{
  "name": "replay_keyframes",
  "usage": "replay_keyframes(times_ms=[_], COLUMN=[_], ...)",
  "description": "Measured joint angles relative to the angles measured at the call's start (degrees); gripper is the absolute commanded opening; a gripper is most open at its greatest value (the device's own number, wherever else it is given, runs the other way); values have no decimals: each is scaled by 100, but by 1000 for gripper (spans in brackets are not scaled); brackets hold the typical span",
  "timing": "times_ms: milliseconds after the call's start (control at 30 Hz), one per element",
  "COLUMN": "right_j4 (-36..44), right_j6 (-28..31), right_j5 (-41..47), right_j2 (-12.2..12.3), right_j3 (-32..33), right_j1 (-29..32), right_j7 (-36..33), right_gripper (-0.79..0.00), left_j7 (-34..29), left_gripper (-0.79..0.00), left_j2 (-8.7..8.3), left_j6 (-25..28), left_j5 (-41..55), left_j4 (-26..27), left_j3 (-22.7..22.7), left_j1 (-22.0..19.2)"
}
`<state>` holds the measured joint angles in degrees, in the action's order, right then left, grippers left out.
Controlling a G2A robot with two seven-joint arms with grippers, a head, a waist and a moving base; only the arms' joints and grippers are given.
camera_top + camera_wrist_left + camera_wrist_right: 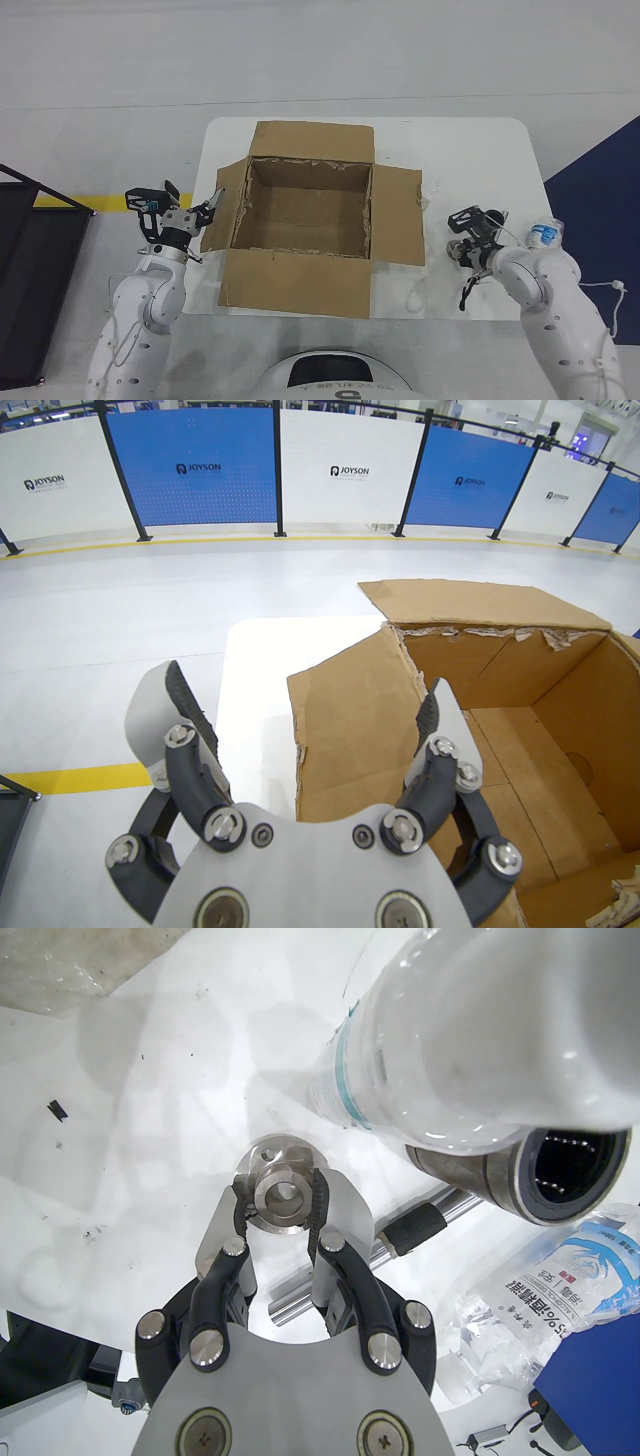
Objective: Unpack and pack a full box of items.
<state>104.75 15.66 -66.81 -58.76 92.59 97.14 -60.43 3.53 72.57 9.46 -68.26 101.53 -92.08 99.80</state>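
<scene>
White table (pixel 470 150): left tool (pixel 305 685) apart beside box (pixel 300 282), right tool (pixel 279 1203) closing around metal flange (pixel 285 1157).

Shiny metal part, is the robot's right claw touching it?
Touching. The right wrist view shows the right gripper closing on the metal part, one pad against its side.

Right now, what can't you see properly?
- Open brown cardboard box, left wrist view: near corner behind the left hand.
- Clear plastic bottle, right wrist view: cut off by the edge.
- Shiny steel rod, same view: partly behind the right hand closing on a round metal flange.
</scene>
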Motion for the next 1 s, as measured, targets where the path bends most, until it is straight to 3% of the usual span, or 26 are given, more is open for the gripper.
replay_keyframes(times_ms=[433, 767, 1000], right_j4=[359, 480, 571], right_j6=[270, 1668, 1966], right_j5=[542, 3277, 4278], right_j2=[40, 50, 85], right_j3=[561, 2124, 2152], right_j1=[520, 1495, 1357], right_j7=[399, 1790, 1746], right_gripper=[-785, -785, -785], left_j7=[0, 0, -26], left_gripper=[0, 0, 0], left_j2=[0, 0, -10], left_j6=[0, 0, 87], left_j5=[0, 0, -211], left_j4=[0, 0, -30], left_j3=[0, 0, 83], left_j1=[0, 0, -51])
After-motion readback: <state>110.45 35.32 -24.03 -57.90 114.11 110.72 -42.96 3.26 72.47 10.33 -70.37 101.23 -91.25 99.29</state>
